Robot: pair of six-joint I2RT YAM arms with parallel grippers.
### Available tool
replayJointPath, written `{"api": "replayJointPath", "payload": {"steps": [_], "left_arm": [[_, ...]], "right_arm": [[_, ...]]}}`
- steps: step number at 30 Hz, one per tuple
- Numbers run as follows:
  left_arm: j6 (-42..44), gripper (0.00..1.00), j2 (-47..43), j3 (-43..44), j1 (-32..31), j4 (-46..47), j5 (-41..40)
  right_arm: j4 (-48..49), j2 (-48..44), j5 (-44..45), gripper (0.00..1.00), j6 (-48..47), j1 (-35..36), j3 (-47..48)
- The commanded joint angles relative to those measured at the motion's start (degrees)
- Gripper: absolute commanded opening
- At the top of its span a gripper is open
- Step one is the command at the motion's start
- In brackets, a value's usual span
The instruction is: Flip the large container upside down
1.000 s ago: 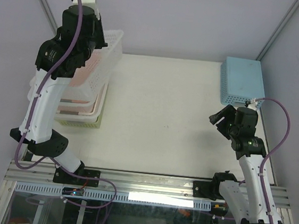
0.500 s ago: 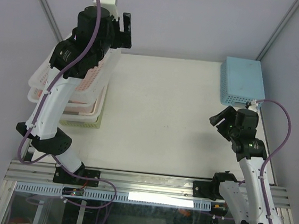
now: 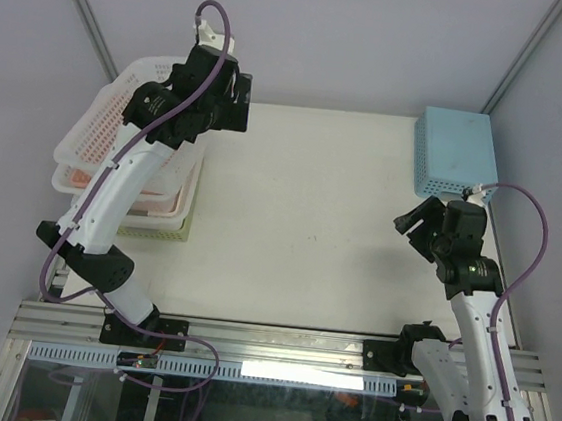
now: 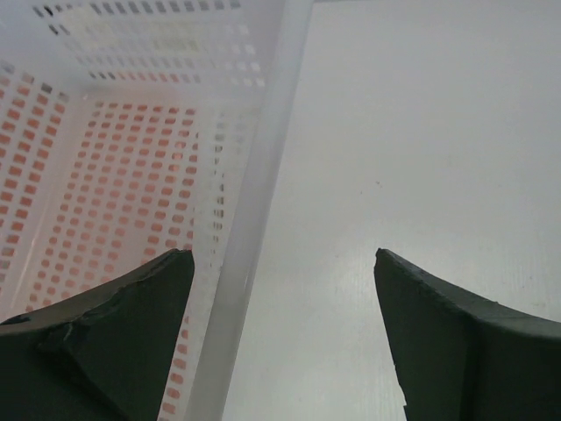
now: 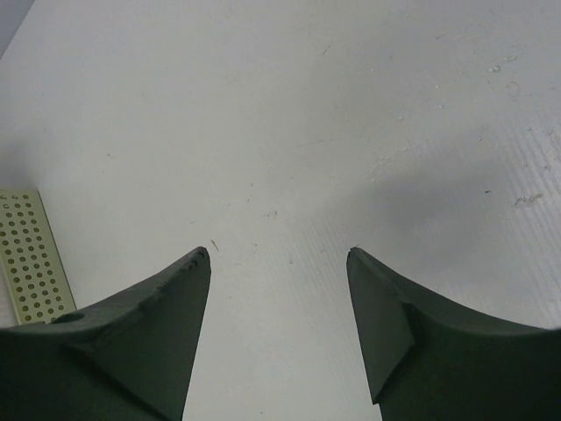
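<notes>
The large container (image 3: 96, 129), a white perforated basket, rests open side up on top of a stack of baskets at the table's left edge. In the left wrist view its rim (image 4: 252, 202) and its holed inside wall (image 4: 114, 184) fill the left half, with pink showing through the holes. My left gripper (image 3: 234, 100) hangs open just right of the container's far corner. The rim runs close beside the left finger (image 4: 131, 333), and nothing is gripped (image 4: 283, 254). My right gripper (image 3: 412, 222) is open over bare table at the right (image 5: 279, 253).
Under the container lie a pink basket (image 3: 161, 203) and a pale green one (image 3: 163, 228), whose corner also shows in the right wrist view (image 5: 31, 263). A light blue perforated basket (image 3: 455, 153) sits base up at the back right. Walls enclose the table's back and sides.
A second ago the left gripper was shut on the container, holding it tipped up on its side. It has let go, the container dropped onto the stack, and the gripper swung right and down.
</notes>
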Motion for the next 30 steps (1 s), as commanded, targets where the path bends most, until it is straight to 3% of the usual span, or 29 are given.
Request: {"api": "replayJointPath", "payload": {"steps": [1,6,11,14,20,25,30], "left_arm": [[-3.79,0.83,-4.58,-3.09,0.73,-2.57,-3.38],[-6.46,0.63,-5.16,-4.88,0.78,-5.82,-8.88],[-6.94,0.44,-6.37,-5.22,0.78,-6.09,-8.05],[-6.67,0.37,-6.88,-5.28,0.82,-6.20,-7.53],[-6.18,0.02,-7.06,-4.85,0.80,-6.31,-6.97],[-4.14,0.00,-5.43,0.34,0.67,-5.91,-5.93],[0.58,0.00,-5.70,6.55,0.30,0.62,-2.55]], "right_arm": [[1.15,-0.14,-0.55,0.67,-0.46,0.27,2.59],[1.38,0.30,-1.08,0.67,-0.40,0.36,2.96],[1.43,0.63,-1.35,0.67,-0.35,0.42,3.28],[1.46,0.55,-1.31,0.67,-0.16,0.50,3.11],[1.37,0.50,-1.22,0.67,0.10,0.73,2.69],[1.37,0.03,-1.13,0.67,0.38,0.89,2.55],[1.39,-0.37,-1.02,0.67,0.37,0.89,2.31]]}}
